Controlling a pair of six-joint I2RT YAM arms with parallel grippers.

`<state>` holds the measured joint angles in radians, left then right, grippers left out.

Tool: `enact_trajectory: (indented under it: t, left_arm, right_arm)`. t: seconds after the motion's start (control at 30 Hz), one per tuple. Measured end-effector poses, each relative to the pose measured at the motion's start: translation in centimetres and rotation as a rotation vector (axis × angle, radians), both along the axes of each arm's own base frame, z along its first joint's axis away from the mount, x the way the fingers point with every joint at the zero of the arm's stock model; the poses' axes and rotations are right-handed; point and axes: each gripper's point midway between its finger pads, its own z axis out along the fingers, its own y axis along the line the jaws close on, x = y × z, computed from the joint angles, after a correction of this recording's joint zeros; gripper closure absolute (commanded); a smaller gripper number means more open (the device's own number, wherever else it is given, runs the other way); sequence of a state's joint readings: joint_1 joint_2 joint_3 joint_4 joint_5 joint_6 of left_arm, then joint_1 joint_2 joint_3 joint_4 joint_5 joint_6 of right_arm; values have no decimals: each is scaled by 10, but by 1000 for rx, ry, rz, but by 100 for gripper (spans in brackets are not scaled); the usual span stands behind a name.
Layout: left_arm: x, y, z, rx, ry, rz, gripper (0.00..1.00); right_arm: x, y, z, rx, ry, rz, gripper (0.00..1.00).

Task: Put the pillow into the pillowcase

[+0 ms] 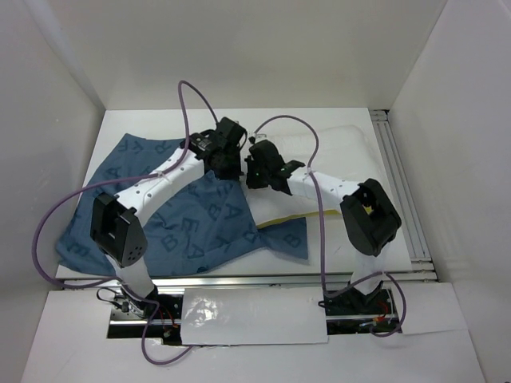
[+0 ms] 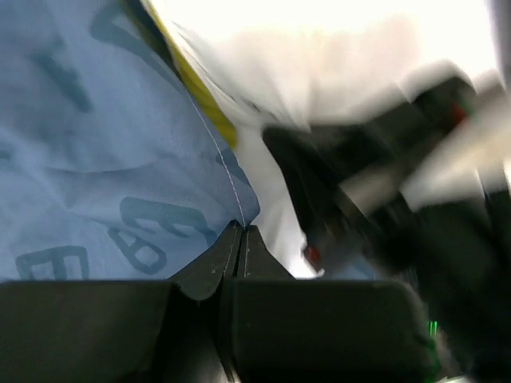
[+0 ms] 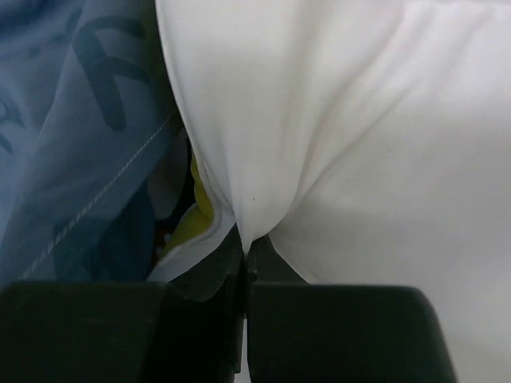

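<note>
I count one pillow (image 1: pixel 343 152), one pillowcase (image 1: pixel 184 227), and my two arms, each with one gripper, all on the white table (image 1: pixel 144 124). The left gripper (image 2: pixel 242 231) has its jaws pressed together on a corner of the pillowcase's stitched hem, and the blue cloth rises straight out of the fingertips. From that pinch the pillowcase spreads away to the gripper's left and back toward the arm bases, lying rumpled and mostly flat. It is dusty blue with darker blue letters printed on it. The right gripper (image 3: pixel 246 243) is clamped on a fold of the pillow, so the white fabric puckers into a crease right at the tips. The pillow is plump and plain white and fills the space ahead and to the right of that gripper. A yellow band (image 3: pixel 204 211) on its edge shows just left of the fingertips, against the pillowcase. In the overhead view the two grippers sit close together, where blue cloth meets white.
</note>
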<state>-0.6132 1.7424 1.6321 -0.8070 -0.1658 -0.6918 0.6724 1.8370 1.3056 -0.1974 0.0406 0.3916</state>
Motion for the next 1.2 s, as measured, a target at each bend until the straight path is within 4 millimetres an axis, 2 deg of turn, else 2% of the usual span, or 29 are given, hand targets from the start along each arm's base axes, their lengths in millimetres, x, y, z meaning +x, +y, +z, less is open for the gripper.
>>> enact_trajectory:
  t: [0.13,0.27,0.33,0.4,0.43,0.53,0.6,0.67,0.73,0.83,0.97,1.03,1.1,1.17,1.2]
  left_arm:
    - [12,11,5,-25,-6,60,100]
    - [14,14,7,-35,-4,86,100]
    - [13,15,9,-39,-8,90,100]
    - [9,17,10,-33,-21,93,100]
    - [5,20,9,-27,-20,93,100]
    - [-15,26,4,-4,-14,91,100]
    - [-24,30,0,7,-15,95,100]
    - [-33,33,-7,26,-10,91,100]
    - [-40,36,-16,47,1,88,100]
    - [-45,37,-24,66,14,85,100]
    - [-44,37,-23,72,0,88,100]
    - [-43,37,-23,74,-6,90,100]
    - [-42,36,-22,75,-10,91,100]
    - [-42,37,-22,77,-13,93,100]
    - [-41,38,-22,80,-15,96,100]
  right_arm:
    - [-9,-6,13,2,-43,-187,100]
    - [-26,-18,22,13,-57,-316,100]
    - [-32,-22,21,18,-52,-337,100]
    - [-37,-26,15,5,-44,-329,95]
    - [-41,-28,10,-5,-35,-314,91]
    - [-50,-29,-4,-36,-16,-244,35]
    - [-54,-30,-5,-66,-23,-184,14]
    - [-54,-30,1,-83,-47,-136,9]
    - [-51,-34,11,-103,-80,-85,9]
    - [-33,-41,37,-87,-145,-33,0]
    - [8,-46,82,-40,-268,79,0]
    - [34,-40,104,-27,-326,148,0]
    - [62,-26,115,-10,-370,227,0]
    - [82,-10,112,8,-381,308,0]
    - [89,-1,103,18,-370,351,0]
